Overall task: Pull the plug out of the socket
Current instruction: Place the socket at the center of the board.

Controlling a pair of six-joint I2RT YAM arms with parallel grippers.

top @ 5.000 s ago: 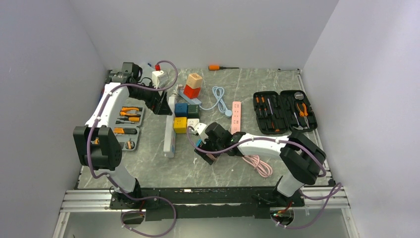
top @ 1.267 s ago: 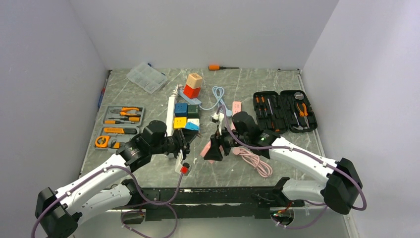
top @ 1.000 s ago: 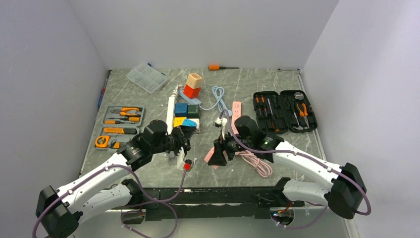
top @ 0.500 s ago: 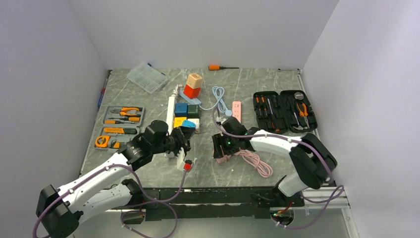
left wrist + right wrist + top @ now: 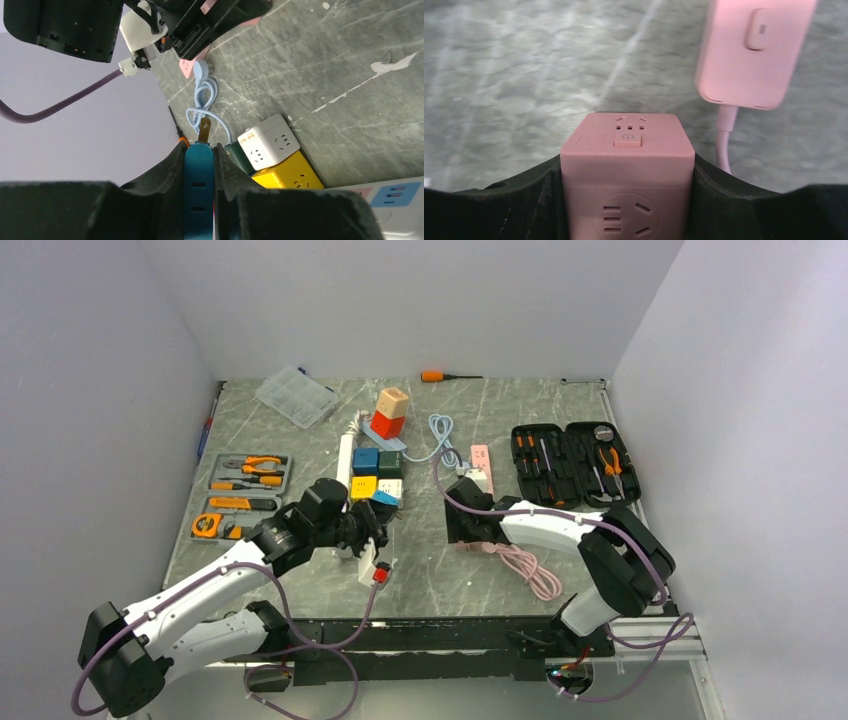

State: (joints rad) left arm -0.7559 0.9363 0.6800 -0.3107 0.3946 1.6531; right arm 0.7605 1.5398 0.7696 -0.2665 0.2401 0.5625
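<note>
**Fig.** Both arms, placed by reference to the white power strip [image 5: 345, 485] on the table [image 5: 300, 440].

*Left arm:* it reaches diagonally from its base. The forearm is stretched toward the strip and the wrist lies over the strip's near half. The left gripper [image 5: 199, 148] is clamped on the blue plug [image 5: 198, 182]. A bare brass prong [image 5: 204, 131] juts past the fingertips into open air and sits in no socket. It points away from the white cube socket [image 5: 267, 141] and the yellow cube socket [image 5: 287, 172], which are just beside the strip.

*Right arm:* it is folded sharply at the elbow. The forearm runs back toward the strip, but the wrist is well apart from it, on its right. The right gripper [image 5: 626, 167] is closed around the pink cube socket [image 5: 626, 147], one finger on each side face. The pink power strip [image 5: 756, 50] lies just beyond on the table, farther from the white strip.
</note>
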